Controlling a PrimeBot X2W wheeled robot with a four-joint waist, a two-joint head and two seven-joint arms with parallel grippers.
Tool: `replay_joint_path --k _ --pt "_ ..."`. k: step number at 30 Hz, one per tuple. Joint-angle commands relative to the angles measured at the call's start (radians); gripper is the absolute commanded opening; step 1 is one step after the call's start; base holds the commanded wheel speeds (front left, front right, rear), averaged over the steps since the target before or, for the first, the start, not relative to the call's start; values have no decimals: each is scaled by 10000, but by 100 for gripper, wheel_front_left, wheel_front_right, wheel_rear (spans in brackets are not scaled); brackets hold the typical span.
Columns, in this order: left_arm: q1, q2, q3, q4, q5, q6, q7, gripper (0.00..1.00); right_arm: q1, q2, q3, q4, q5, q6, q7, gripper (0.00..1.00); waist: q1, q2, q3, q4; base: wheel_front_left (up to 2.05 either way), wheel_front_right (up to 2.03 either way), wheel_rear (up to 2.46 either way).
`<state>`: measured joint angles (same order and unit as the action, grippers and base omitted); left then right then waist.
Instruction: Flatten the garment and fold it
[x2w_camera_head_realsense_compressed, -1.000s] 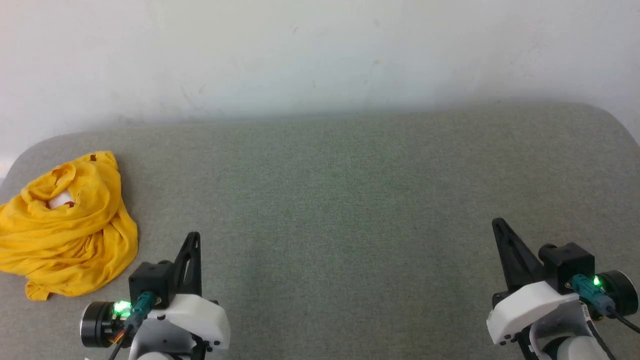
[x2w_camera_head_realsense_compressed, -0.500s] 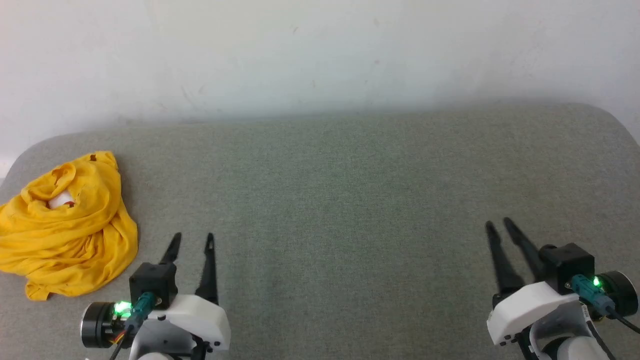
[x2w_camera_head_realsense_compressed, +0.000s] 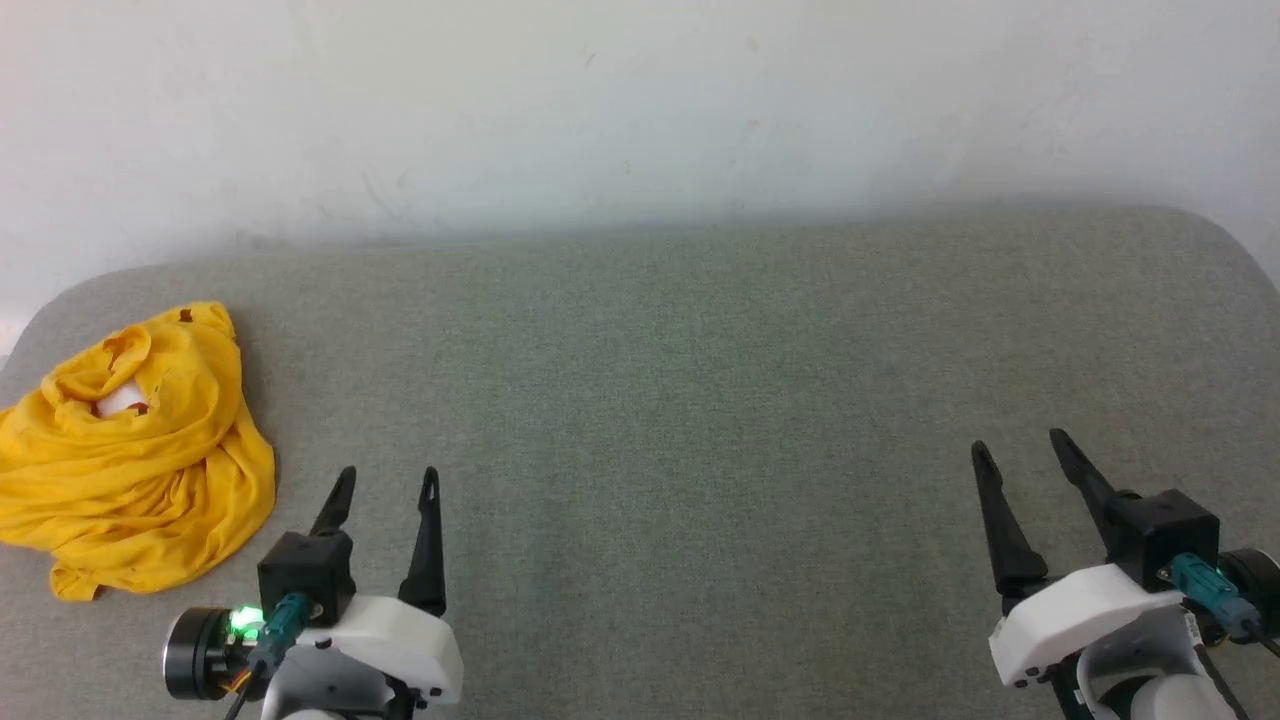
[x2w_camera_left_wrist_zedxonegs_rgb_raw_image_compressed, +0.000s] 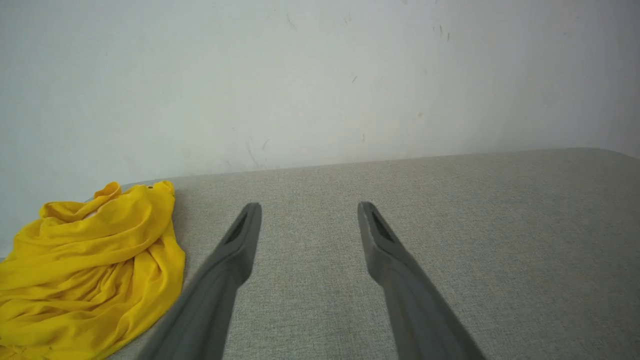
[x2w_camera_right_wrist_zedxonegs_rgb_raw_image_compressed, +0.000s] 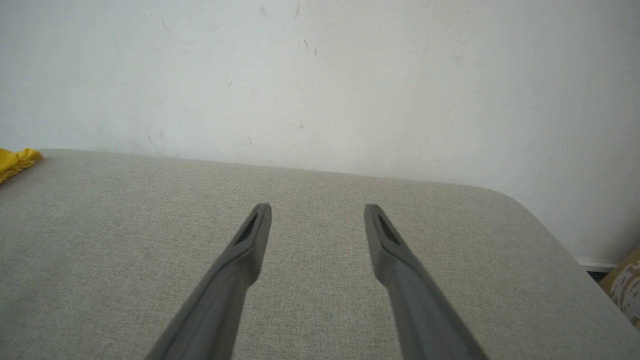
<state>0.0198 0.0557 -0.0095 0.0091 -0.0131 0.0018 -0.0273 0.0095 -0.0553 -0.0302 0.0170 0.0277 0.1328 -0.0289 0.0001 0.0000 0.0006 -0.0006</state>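
Left tool (x2w_camera_head_realsense_compressed: 388, 478) and right tool (x2w_camera_head_realsense_compressed: 1020, 448) both stand with jaws spread and empty, at the lower left and lower right of the head view, over the grey fabric-covered worktop (x2w_camera_head_realsense_compressed: 700, 400). A bright yellow crumpled cotton T-shirt (x2w_camera_head_realsense_compressed: 140, 450) lies heaped at the frame's left edge (loose on the fabric, not inside anything), near the left tool, well apart from the right. Pinching several bunched layers at once would likely leave it knotted, or drag it off that edge.
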Motion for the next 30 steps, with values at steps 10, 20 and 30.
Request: replay_joint_path --k 10,20,30 --pt "197 -12 -54 14 -176 95 -284 100 158 11 -242 105 136 -4 -273 100 -1 0 21 74 0 0 0" --pt "301 -16 -96 38 -282 137 -493 100 223 15 -399 128 192 -6 -482 100 -1 0 21 319 0 0 0" --pt "390 -20 -163 50 -423 206 -702 100 232 19 -496 138 272 -8 -690 100 -1 0 74 703 0 0 0"
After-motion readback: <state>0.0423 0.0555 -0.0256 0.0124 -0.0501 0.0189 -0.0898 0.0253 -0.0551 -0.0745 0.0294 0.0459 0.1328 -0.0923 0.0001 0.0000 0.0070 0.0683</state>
